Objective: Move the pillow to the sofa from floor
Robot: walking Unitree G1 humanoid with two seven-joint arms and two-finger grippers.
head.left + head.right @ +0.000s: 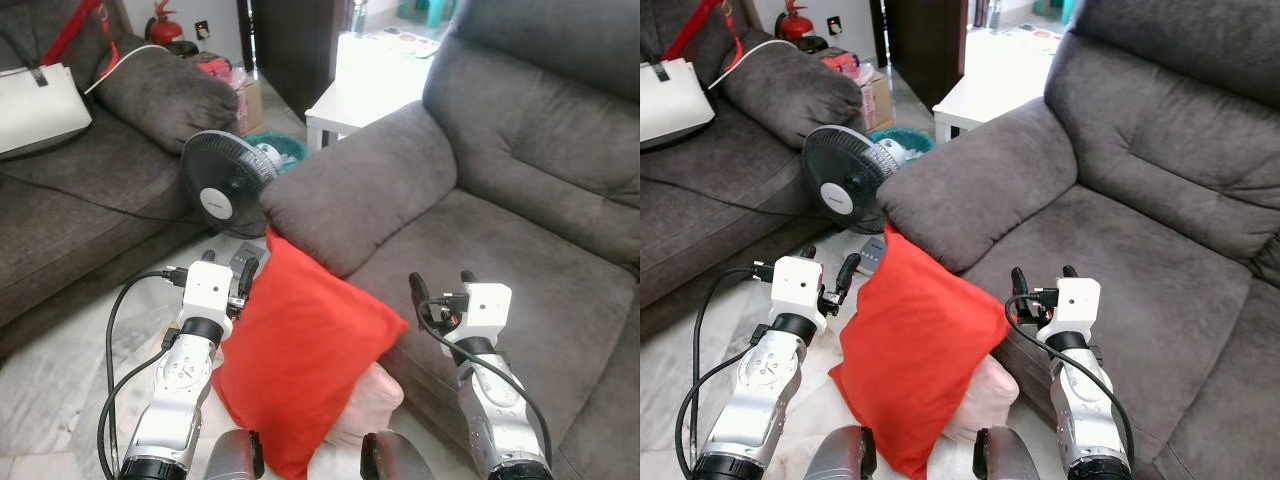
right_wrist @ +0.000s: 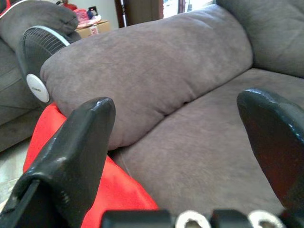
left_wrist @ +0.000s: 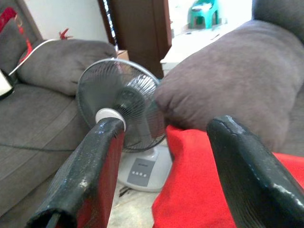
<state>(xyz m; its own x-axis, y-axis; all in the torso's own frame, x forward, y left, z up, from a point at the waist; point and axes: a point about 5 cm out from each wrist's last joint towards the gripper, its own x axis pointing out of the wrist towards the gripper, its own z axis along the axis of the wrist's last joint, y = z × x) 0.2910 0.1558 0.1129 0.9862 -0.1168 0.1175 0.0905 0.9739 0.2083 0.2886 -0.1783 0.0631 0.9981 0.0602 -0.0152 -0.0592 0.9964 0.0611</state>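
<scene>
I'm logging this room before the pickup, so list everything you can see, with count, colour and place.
Pillow: one, red, leaning on the sofa front, on the floor.
Pink cushion: one, under the pillow.
Sofa: one, grey-brown, right.
Second sofa: one, grey-brown, left.
Fan: one, black with white base, between the sofas.
Bag: one, white, on the second sofa.
Table: one, white, behind.
Left gripper: open, beside the pillow.
Right gripper: open, above the sofa seat.

Left end effector point(image 1: 218, 272) and right end effector point(image 1: 441, 284), both agape.
</scene>
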